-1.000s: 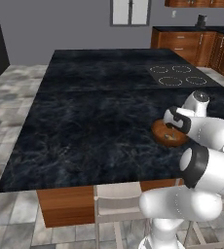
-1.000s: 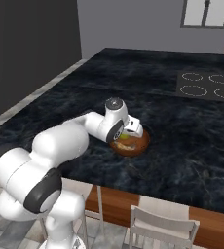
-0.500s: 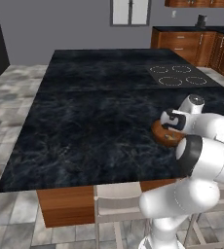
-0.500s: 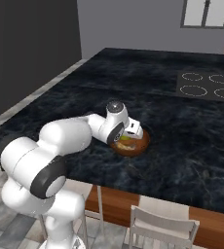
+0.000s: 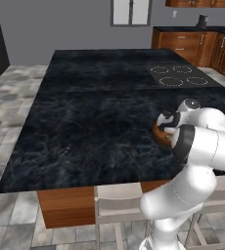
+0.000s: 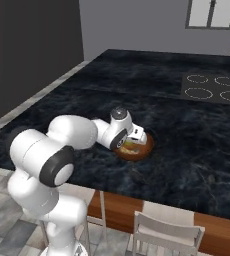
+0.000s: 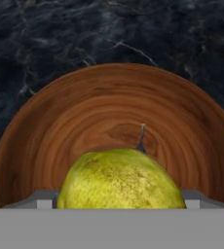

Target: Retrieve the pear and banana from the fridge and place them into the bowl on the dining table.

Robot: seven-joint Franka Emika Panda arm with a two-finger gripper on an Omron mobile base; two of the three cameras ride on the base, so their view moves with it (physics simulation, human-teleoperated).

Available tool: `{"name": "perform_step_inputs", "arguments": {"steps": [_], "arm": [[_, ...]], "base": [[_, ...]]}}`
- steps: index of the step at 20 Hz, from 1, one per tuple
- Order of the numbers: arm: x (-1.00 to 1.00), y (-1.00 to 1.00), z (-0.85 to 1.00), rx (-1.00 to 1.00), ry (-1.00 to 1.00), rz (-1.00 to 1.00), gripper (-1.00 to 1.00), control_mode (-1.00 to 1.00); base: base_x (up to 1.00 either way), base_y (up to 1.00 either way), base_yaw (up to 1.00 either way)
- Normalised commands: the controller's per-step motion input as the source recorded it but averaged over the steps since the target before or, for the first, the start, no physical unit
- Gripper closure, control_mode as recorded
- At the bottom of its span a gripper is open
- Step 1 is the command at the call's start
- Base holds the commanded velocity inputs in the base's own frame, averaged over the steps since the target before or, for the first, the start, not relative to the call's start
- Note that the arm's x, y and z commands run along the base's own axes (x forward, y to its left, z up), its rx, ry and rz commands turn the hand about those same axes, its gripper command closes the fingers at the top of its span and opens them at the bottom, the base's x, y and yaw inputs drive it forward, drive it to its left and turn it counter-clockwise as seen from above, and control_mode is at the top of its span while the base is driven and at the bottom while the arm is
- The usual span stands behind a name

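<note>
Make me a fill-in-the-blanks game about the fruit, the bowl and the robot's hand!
1. The pear is held over the wooden ____.
2. The bowl stands on a black ____ tabletop.
3. The pear's skin is yellow-____.
4. The gripper hovers over the bowl with its jaws ____.

Missing words: bowl; marble; green; closed

Beyond my work I see a window [image 5: 130,10] in the grey back wall. Brown wooden cupboards [image 5: 195,46] run along the far right, with two small items on their counter, too small to tell. Grey stone floor tiles [image 5: 11,107] spread to the left. White chairs [image 6: 166,233] stand tucked against the near edge, one [image 5: 115,211] just beside my base.
</note>
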Motion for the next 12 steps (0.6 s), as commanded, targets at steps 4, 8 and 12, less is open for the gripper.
{"name": "perform_step_inputs", "arguments": {"steps": [4,8,12], "arm": [[0.22,-0.11,-0.18,0.0,0.0,0.0,1.0,-1.0],[0.19,-0.14,-0.16,0.01,0.0,0.0,1.0,-1.0],[0.22,-0.07,-0.16,0.0,0.0,0.0,1.0,-1.0]], "base": [[0.0,0.0,0.0],[0.0,0.0,0.0],[0.0,0.0,0.0]]}}
